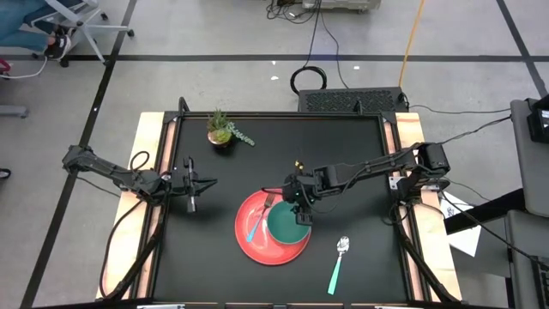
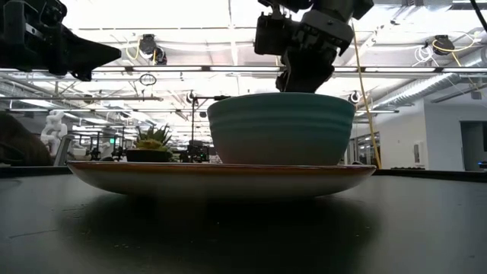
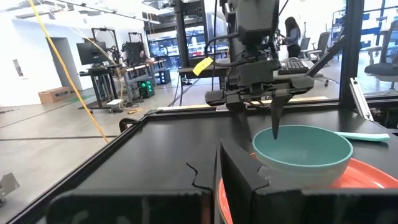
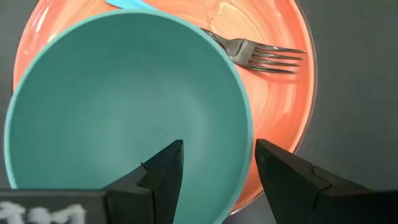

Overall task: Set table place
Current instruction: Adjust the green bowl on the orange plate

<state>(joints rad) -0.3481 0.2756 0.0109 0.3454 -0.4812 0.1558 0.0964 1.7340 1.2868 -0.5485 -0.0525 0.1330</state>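
On red plate, teal bowl, teal-handled fork

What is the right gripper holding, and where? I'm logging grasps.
Nothing: the right gripper is open, fingers straddling the teal bowl's rim, above the red plate.

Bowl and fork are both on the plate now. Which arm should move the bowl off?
Right. The right gripper hangs open straddling the teal bowl's rim, above the red plate. The left gripper waits apart, near the table's left side.
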